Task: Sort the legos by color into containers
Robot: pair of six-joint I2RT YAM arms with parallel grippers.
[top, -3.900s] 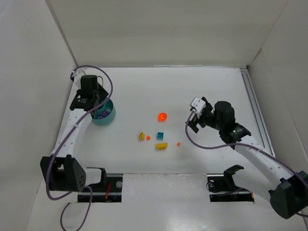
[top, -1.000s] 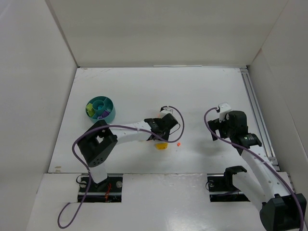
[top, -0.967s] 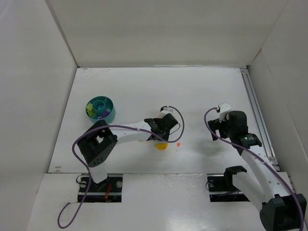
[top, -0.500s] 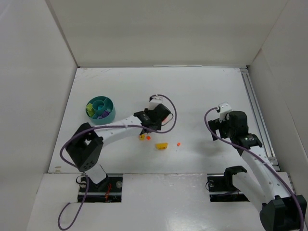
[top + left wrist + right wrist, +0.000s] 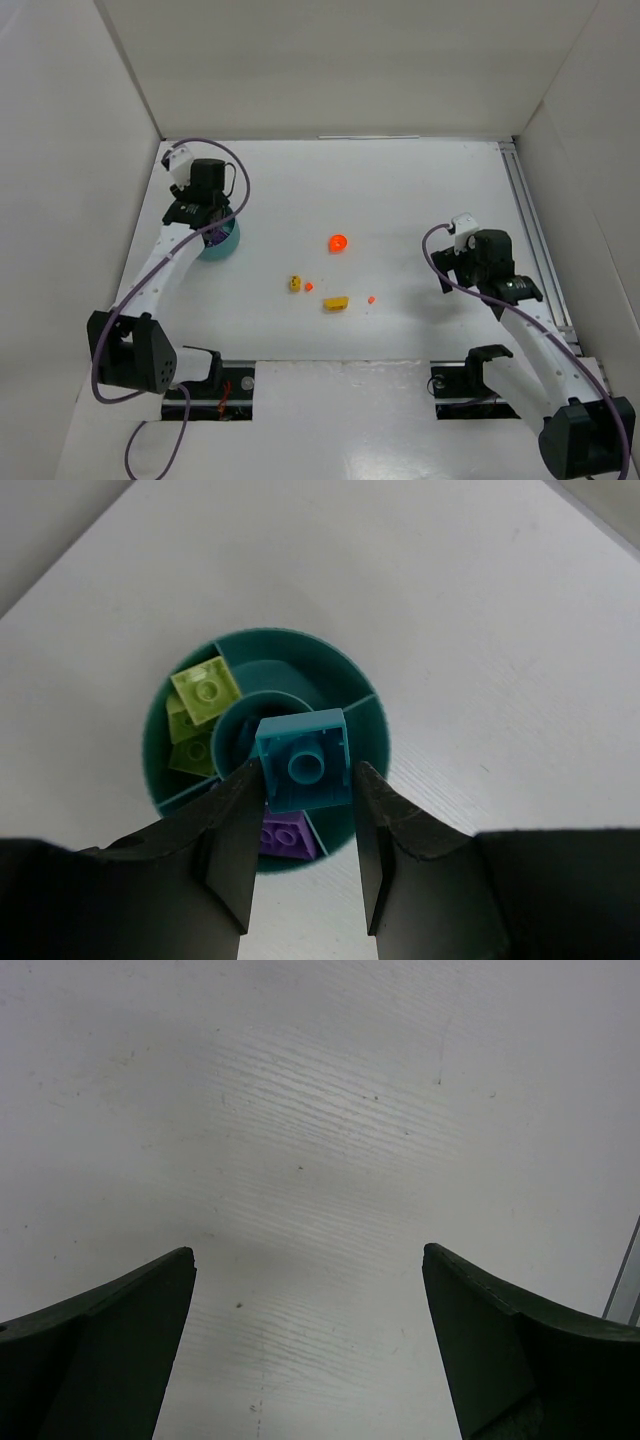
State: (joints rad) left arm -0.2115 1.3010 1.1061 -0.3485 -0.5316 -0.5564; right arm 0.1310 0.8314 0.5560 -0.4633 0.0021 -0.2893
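White bench (image 5: 420,190): lime legos (image 5: 205,692) & purple lego (image 5: 285,838) in dish (image 5: 352,685), L tool (image 5: 307,780) pinching teal lego (image 5: 303,758) above it, R tool (image 5: 310,1260) spread, 5 orange/yellow bits (image 5: 338,242) left.

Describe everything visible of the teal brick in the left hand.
The teal brick is a small square piece of glossy plastic, with a raised edge and one round ring in the middle of the face turned to the wrist camera. The left hand pinches it on two opposite sides between its fingers, holding it roughly level. It hangs above the teal dish, beside its central cup; whether it touches the dish I cannot tell.
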